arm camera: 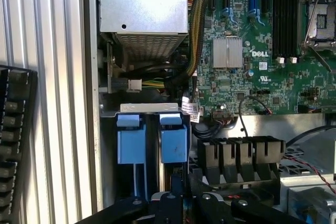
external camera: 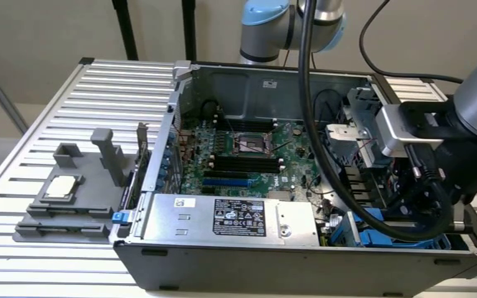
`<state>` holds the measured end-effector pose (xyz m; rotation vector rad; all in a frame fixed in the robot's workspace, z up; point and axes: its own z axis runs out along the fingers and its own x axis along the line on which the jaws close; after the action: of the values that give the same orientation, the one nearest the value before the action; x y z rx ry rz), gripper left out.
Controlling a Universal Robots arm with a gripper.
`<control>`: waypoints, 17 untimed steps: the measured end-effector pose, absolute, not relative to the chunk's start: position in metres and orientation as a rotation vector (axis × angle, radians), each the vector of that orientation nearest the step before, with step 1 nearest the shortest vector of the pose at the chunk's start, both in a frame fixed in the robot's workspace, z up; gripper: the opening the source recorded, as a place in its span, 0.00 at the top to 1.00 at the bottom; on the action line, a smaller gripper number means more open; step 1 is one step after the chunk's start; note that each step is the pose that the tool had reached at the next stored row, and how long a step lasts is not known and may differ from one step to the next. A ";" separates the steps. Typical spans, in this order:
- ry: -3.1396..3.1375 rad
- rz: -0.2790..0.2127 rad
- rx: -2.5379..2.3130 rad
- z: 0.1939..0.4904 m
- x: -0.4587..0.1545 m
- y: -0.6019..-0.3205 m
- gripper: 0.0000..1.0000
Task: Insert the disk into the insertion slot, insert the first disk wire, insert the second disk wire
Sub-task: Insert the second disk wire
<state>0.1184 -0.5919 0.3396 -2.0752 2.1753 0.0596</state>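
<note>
The insertion slot (arm camera: 149,108), a grey cage at the case's front corner, holds two blue plastic carrier ends side by side. One blue end (arm camera: 174,142) lies straight ahead of my gripper (arm camera: 177,190) and seems to belong to the disk; the disk's silver body is hidden. The black fingers are nearly shut at that end, most likely on something thin held between them. A loose white connector (arm camera: 135,84) on yellow and black wires hangs beside the cage. In the exterior view the arm's wrist (external camera: 404,133) hangs over the blue cage area (external camera: 379,226).
The silver power-supply box (external camera: 230,217) lies along the case's front, next to the cage. The green motherboard (external camera: 247,149) fills the case floor. Black cables loop from the arm over the case. A grey fixture (external camera: 72,192) stands on the slatted table at the exterior view's left.
</note>
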 end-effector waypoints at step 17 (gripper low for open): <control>2.170 0.064 -2.070 0.344 0.116 -0.594 0.75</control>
<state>0.1157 -0.5939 0.3442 -2.0701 2.1698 0.0641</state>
